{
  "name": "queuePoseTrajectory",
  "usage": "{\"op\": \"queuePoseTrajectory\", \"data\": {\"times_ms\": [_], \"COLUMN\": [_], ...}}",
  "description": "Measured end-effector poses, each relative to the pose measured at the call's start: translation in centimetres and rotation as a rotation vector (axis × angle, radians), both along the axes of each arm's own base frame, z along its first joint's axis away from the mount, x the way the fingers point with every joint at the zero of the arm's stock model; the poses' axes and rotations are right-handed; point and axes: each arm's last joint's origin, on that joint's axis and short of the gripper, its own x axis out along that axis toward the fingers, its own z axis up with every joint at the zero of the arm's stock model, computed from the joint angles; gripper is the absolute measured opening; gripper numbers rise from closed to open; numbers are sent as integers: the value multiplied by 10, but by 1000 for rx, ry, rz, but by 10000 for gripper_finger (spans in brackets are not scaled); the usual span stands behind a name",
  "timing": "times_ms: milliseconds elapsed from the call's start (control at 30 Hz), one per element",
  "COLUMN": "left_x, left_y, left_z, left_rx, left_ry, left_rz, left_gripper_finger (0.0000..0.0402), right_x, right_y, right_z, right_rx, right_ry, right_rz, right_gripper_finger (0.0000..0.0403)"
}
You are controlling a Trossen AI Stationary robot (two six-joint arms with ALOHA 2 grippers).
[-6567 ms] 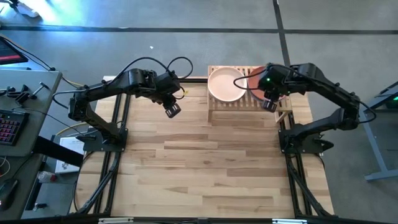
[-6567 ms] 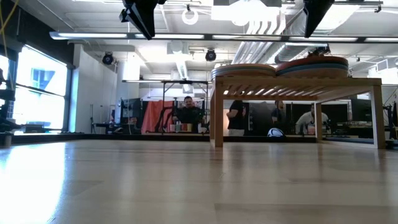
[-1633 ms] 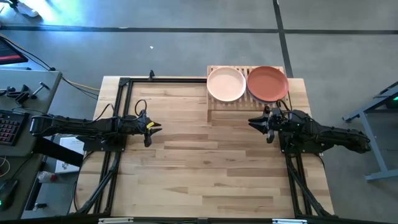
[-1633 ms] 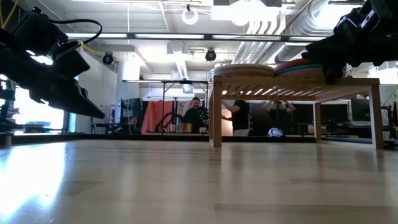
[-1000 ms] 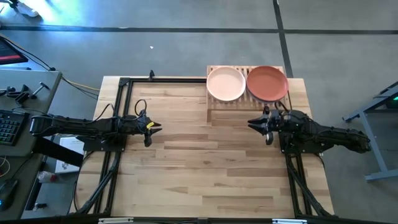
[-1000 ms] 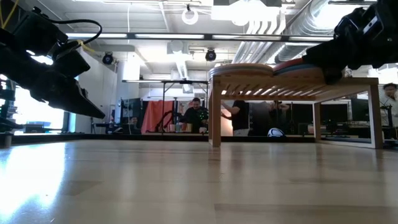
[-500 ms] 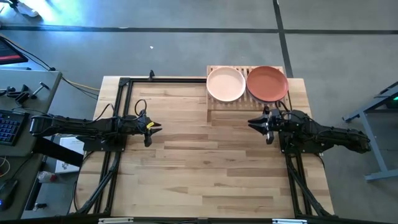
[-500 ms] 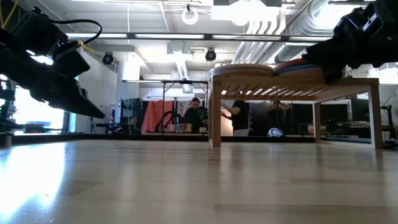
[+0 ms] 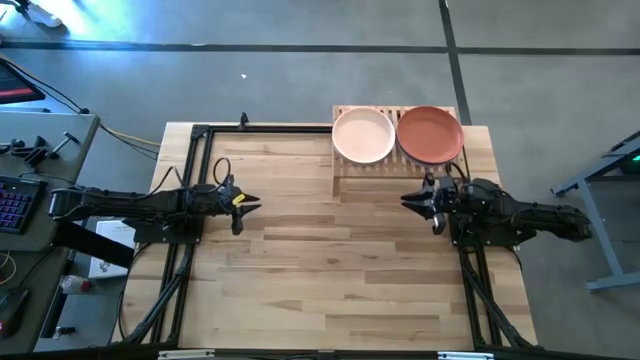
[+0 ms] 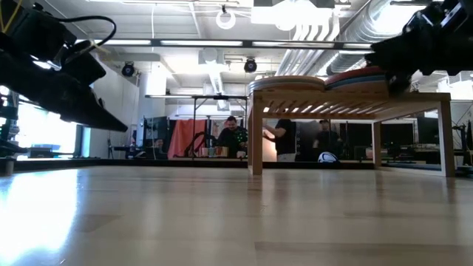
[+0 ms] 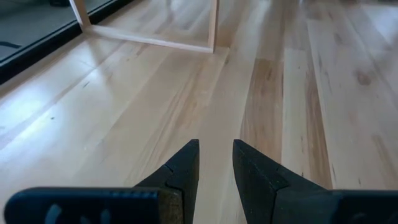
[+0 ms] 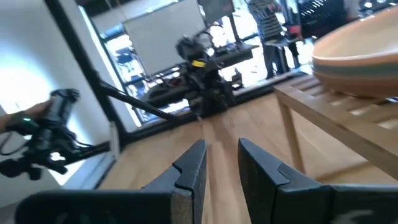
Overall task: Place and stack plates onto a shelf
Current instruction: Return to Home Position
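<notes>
Left gripper (image 9: 250, 205): left of centre in the high view, low over the table (image 9: 330, 270), pointing toward the picture's right. Fingers a narrow gap apart, nothing between them. The left wrist view (image 11: 216, 163) shows the same small gap over bare wood.
Right gripper (image 9: 405, 199): right of centre in the high view, just below the shelf's front edge in the picture, pointing left. Narrow gap, holding nothing, also seen in the right wrist view (image 12: 221, 165).
Shelf (image 9: 372, 172): upper right of centre in the high view, at the table's far edge. In the low view (image 10: 347, 96) it stands right of centre, on its legs.
Plates: all on the shelf top, in two stacks side by side.
Left stack: pale pink plate (image 9: 363, 135) on top.
Right stack: terracotta plate (image 9: 430, 134) on top. The two rims sit just beside each other; cannot tell if they touch.
Low view stacks: both edge-on on the shelf. The right one is partly behind the right arm (image 10: 425, 41), upper right corner.
Left arm (image 10: 59, 77): upper left of the low view, well apart from the shelf.
Right wrist view stack (image 12: 364, 56): right edge, peach over a greenish layer.
People (image 10: 233, 137): in the room behind, seen beside and under the shelf in the low view.
</notes>
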Motion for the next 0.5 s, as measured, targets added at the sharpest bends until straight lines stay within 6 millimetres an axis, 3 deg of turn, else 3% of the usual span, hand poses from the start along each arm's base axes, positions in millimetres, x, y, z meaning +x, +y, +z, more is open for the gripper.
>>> {"op": "queuePoseTrajectory", "data": {"times_ms": [500], "left_x": [-3], "left_y": [-1], "left_z": [8], "left_rx": [9], "left_ry": [-86], "left_rz": [-3], "left_gripper_finger": [87], "right_x": [-9], "right_y": [14], "right_z": [9], "right_rx": [-10], "right_ry": [-111], "right_rz": [141], "right_gripper_finger": [75]}}
